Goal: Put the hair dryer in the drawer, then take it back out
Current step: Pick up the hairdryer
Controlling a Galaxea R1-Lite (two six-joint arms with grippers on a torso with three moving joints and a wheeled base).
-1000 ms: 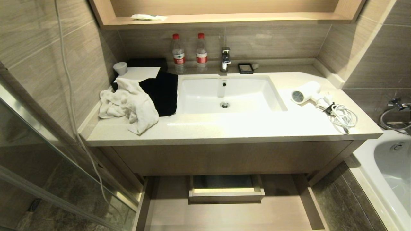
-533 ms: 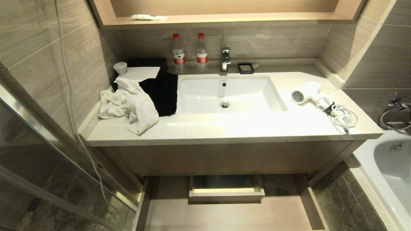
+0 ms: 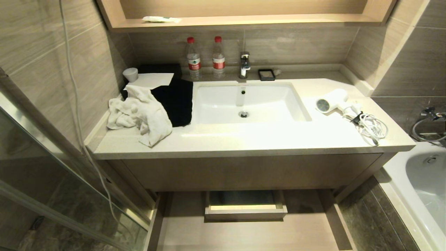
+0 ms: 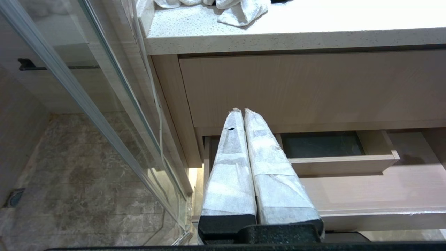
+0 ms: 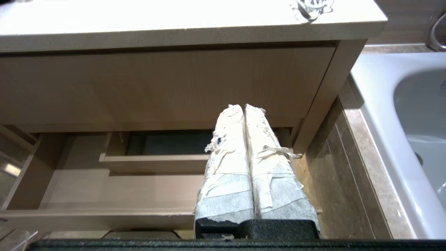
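Smooth white hair dryer (image 3: 331, 101), grey mesh grille, at counter's 3 o'clock; wood drawer (image 3: 244, 230) cut off below. Left gripper (image 4: 243, 111) and right gripper (image 5: 243, 106), tape-wrapped, clenched empty.

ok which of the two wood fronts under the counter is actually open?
The lower one, the drawer: it is pulled out, showing its bare floor and boxed cut-out. The taller wood panel above it sits flush under the countertop.

closed hand (image 5: 243, 106), open drawer (image 5: 104, 191) below
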